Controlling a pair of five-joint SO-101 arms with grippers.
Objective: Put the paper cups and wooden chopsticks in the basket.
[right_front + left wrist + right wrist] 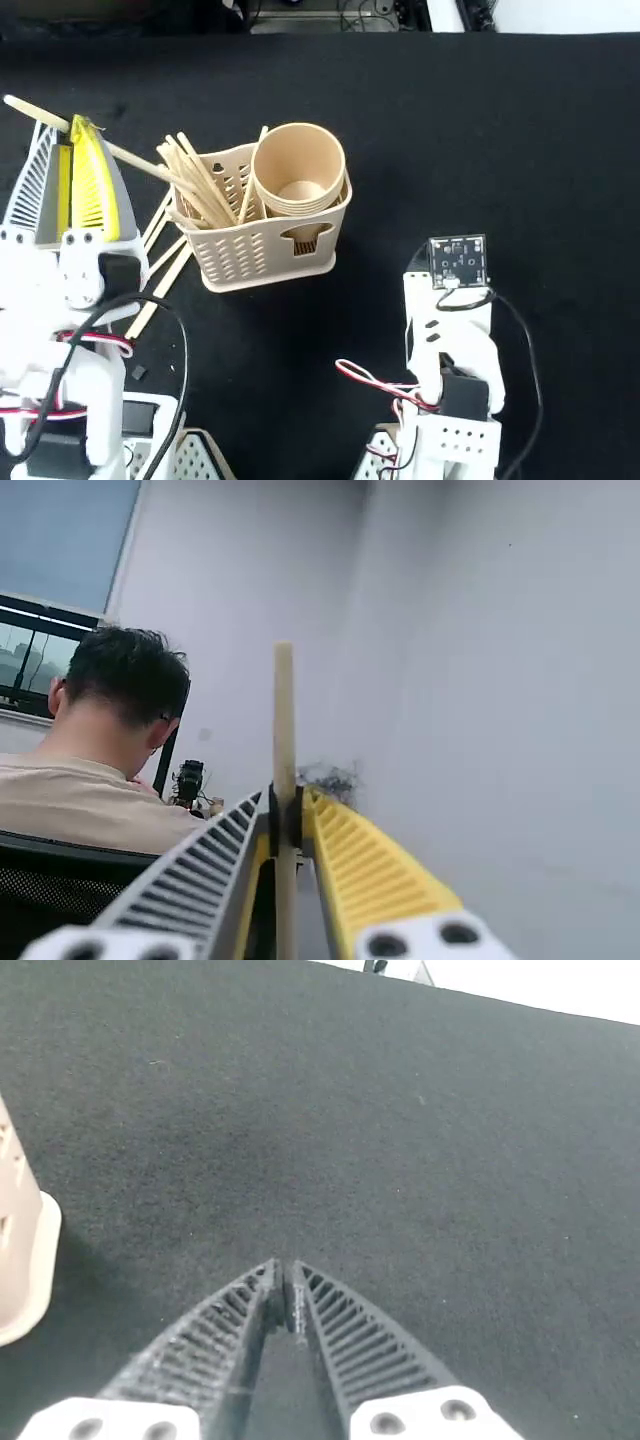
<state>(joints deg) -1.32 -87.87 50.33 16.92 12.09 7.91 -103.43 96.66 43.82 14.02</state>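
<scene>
**One chopstick pinched, more left to gather**

The left gripper (76, 128) is clamped crosswise on a wooden chopstick (130, 157), up beside the basket (265, 262). The basket already carries stacked paper cups (298, 165) and a fan of sticks (195, 185). The grip looks off-centre, so I reckon the chopstick could swivel, catch that fan and slip out. Loose chopsticks (160, 275) lie on the surface (480, 140) against the basket, and the arm hides how many. The right gripper (283, 1282) sits pinched together, empty, well clear.
</scene>
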